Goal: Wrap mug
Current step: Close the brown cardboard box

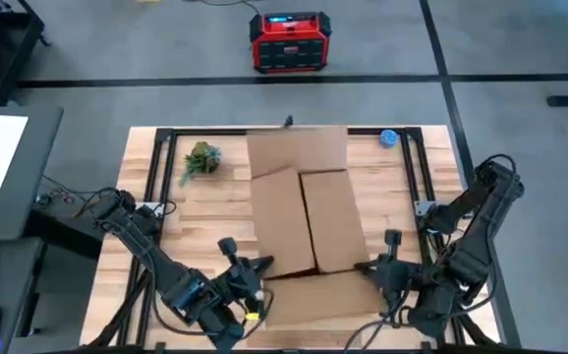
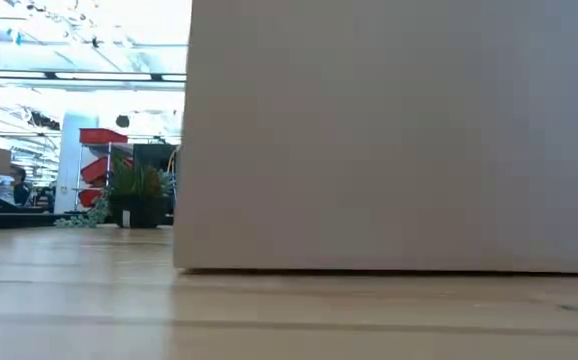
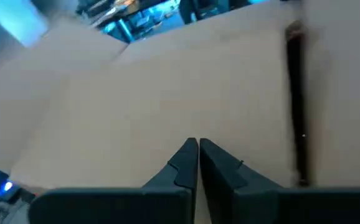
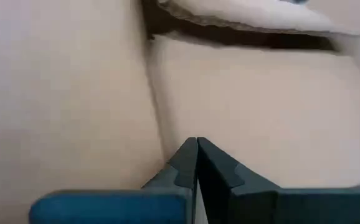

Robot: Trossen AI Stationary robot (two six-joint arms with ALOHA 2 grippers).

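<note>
Closed left gripper [image 1: 255,267] at the near-left corner of the box [image 1: 304,211], fingertips together against a flap [image 3: 167,106]. Box long axis running near to far, between both arms. Closed right gripper [image 1: 380,267] at the near-right corner, equally close. No mug in sight, presumably inside.

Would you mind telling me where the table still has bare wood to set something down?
Bare wood lies on the table left of the cardboard box, on the near side of the small plant, and in a narrower strip right of the box, near the blue object. The near edge is crowded: left pincer and right pincer, both shut, flank the box's near flap.
</note>
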